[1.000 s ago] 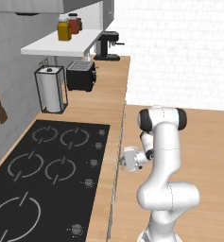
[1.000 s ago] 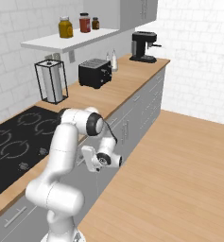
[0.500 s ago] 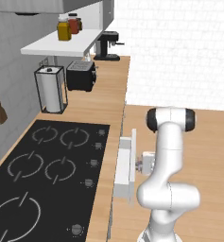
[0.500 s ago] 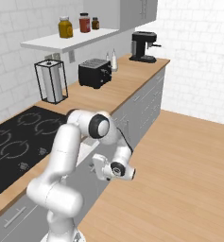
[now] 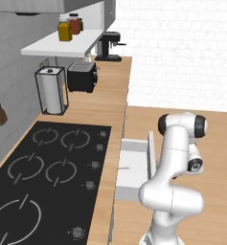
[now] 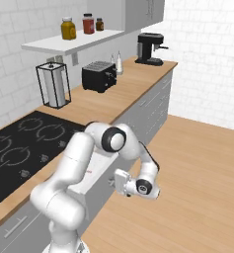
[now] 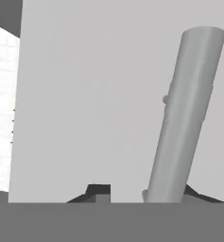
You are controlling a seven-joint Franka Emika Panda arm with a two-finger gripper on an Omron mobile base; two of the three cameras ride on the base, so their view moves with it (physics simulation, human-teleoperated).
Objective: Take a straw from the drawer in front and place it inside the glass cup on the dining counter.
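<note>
The drawer [image 5: 133, 165] stands pulled out from under the hob worktop, a white shallow box with a grey front panel [image 7: 94, 94]. Inside it lies the straw [image 5: 123, 168], a thin pinkish-red stick, which also shows as a small red mark [image 6: 89, 172]. My gripper [image 6: 115, 182] is low at the drawer front, with the panel's grey bar handle [image 7: 184, 113] passing between its fingertips. The jaws stand apart, with a gap beside the handle, so the gripper [image 7: 144, 191] is open around it. The glass cup and the dining counter are out of view.
A black hob [image 5: 43, 172] is set in the wood worktop left of the drawer. Further back stand a paper-towel holder [image 5: 51, 91], a toaster [image 5: 82, 76] and a coffee machine [image 5: 108, 46]. Wood floor [image 6: 197, 188] lies to the right of the arm.
The gripper has drawn the drawer out towards the floor side over the last second, and its jaws have parted from the handle.
</note>
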